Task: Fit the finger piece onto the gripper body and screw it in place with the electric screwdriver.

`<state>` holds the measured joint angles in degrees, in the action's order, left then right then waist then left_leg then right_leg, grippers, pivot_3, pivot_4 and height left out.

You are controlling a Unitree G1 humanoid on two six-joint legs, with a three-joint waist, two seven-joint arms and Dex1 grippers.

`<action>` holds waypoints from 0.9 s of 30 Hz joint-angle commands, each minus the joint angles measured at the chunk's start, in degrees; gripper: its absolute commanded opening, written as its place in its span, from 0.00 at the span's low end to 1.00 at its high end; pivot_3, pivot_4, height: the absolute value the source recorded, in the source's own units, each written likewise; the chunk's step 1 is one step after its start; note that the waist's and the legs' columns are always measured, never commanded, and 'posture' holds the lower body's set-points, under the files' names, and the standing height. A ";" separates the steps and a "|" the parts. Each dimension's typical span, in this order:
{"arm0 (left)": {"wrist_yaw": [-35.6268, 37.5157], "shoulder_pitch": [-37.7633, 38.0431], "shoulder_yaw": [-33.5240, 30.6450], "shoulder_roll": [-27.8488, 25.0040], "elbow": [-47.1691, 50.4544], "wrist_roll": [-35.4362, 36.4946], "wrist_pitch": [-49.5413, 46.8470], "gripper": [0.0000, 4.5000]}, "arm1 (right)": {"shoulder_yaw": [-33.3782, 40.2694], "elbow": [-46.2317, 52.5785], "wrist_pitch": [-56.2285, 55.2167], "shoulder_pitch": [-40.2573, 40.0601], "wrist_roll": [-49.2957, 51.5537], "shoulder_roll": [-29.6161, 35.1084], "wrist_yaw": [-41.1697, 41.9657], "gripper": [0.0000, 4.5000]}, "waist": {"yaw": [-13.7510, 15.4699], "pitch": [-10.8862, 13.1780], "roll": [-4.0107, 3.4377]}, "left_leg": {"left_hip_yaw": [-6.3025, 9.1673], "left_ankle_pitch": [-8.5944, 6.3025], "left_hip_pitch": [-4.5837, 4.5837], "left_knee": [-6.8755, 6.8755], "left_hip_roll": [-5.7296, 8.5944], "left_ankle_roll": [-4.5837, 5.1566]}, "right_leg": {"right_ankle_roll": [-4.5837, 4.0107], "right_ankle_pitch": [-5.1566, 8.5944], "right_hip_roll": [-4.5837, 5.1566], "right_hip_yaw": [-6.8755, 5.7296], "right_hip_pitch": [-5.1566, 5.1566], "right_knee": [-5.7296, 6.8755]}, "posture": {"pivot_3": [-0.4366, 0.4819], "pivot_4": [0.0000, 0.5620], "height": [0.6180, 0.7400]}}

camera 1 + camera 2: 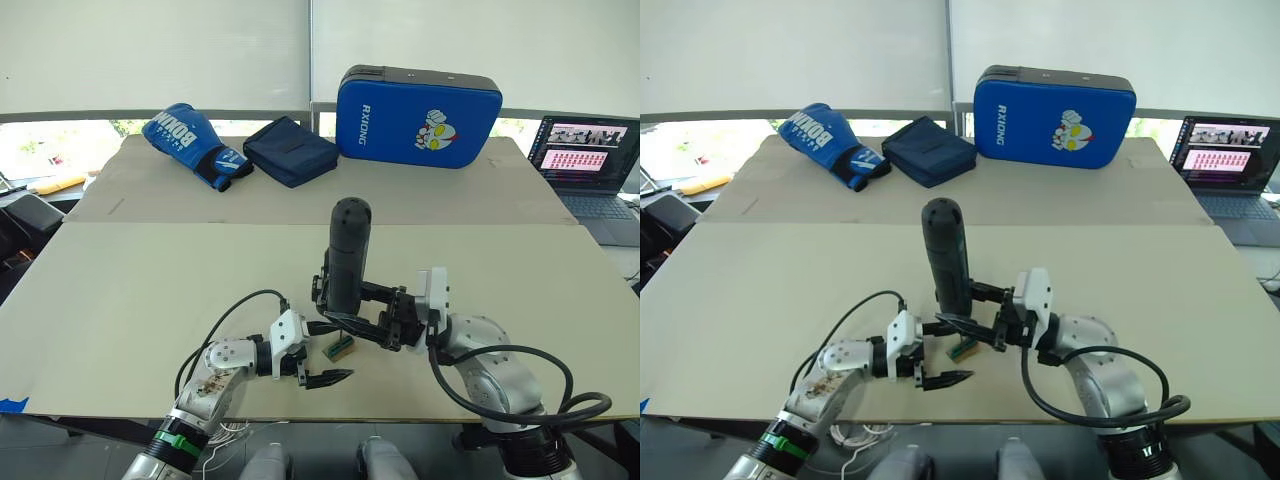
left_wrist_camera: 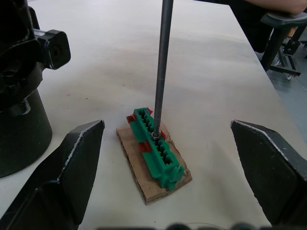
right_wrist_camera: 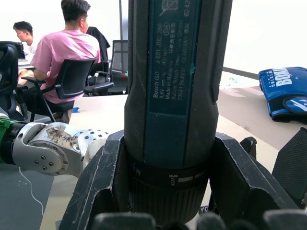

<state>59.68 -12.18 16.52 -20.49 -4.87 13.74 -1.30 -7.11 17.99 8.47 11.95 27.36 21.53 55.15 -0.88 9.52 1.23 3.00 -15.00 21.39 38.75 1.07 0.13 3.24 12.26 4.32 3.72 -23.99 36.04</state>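
We hold the electric screwdriver [image 1: 349,256] upright in our right gripper [image 3: 165,191], whose two fingers are pinched against the tool's barrel on either side. Its thin metal bit [image 2: 161,67] comes straight down onto the green terminal block [image 2: 156,146], which sits on a small tan card [image 2: 152,186] lying flat on the table [image 1: 150,290]. Our left gripper [image 1: 318,374] rests low on the table just beside that block, its fingers [image 2: 67,167] spread wide with the block between them but apart from both. The gripper body [image 2: 19,91] stands on its round dark base just beside the left gripper; the frame cuts off its upper part, and in the head views the screwdriver and our right gripper cover most of it. We cannot make out the finger piece anywhere.
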 commanded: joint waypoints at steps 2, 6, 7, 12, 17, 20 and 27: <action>-0.36 1.41 -0.10 -0.50 -1.83 -0.52 -1.28 0.99 | -0.47 0.52 -2.06 -0.28 -1.01 0.63 0.62 0.43 | -0.01 0.00 0.00 | 0.00 0.00 -0.01 0.00 0.00 0.00 | 0.00 0.00 0.00 0.00 0.01 0.00 | 0.48 0.27 1.00; -0.37 1.27 -0.31 -0.44 -1.96 -0.35 -1.37 0.99 | -0.45 1.09 -2.86 -0.63 0.47 -0.15 1.15 0.43 | -0.02 0.00 0.00 | 0.00 0.00 -0.02 -0.01 0.00 0.00 | 0.00 0.00 0.00 0.00 0.02 0.00 | 0.48 0.27 1.00; -0.32 1.22 -0.36 -0.43 -2.04 -0.31 -1.30 0.99 | -0.29 1.41 -2.85 -0.65 1.03 -0.47 1.07 0.43 | -0.01 0.00 0.00 | 0.00 0.00 -0.02 -0.01 0.00 0.00 | 0.00 0.00 -0.01 0.00 0.02 -0.01 | 0.48 0.27 1.00; 0.35 1.16 -1.37 -0.51 -2.03 0.81 -0.12 0.99 | 0.69 3.34 -1.40 0.52 2.91 -1.25 -0.75 0.43 | -0.02 0.00 0.00 | 0.00 0.00 -0.02 -0.01 -0.01 0.00 | 0.00 0.00 -0.01 0.00 0.00 0.00 | 0.48 0.27 1.00; 1.63 1.69 -2.57 -0.90 -0.63 2.87 0.50 0.99 | 1.14 4.30 -0.88 1.19 3.78 -0.14 -0.53 0.43 | -0.24 0.00 0.00 | 0.00 0.00 0.00 -0.02 -0.02 0.00 | -0.01 0.00 -0.01 0.00 -0.05 0.00 | 0.48 0.27 1.00; 2.63 1.85 -3.63 -1.32 -0.15 3.92 1.07 0.99 | 1.74 5.02 -0.29 1.49 4.58 0.45 -0.52 0.43 | -0.32 0.00 0.00 | 0.00 0.00 0.02 -0.06 -0.03 0.00 | -0.03 0.01 -0.03 0.00 -0.09 0.01 | 0.48 0.27 1.00; 6.75 2.46 -7.07 -2.98 0.30 7.75 2.93 0.99 | 3.68 7.33 1.23 2.11 6.99 1.88 -1.31 0.43 | -0.18 0.02 0.02 | 0.01 0.00 0.11 -0.05 -0.02 0.00 | -0.03 0.01 0.00 0.00 -0.15 -0.01 | 0.48 0.27 1.00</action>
<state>65.13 -9.99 10.60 -23.20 -5.54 19.65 0.48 -5.50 21.26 9.67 12.60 31.63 23.45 54.28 -1.07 9.55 1.25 3.01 -15.00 21.51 38.71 1.05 0.13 3.22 12.27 4.32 3.72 -24.15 36.02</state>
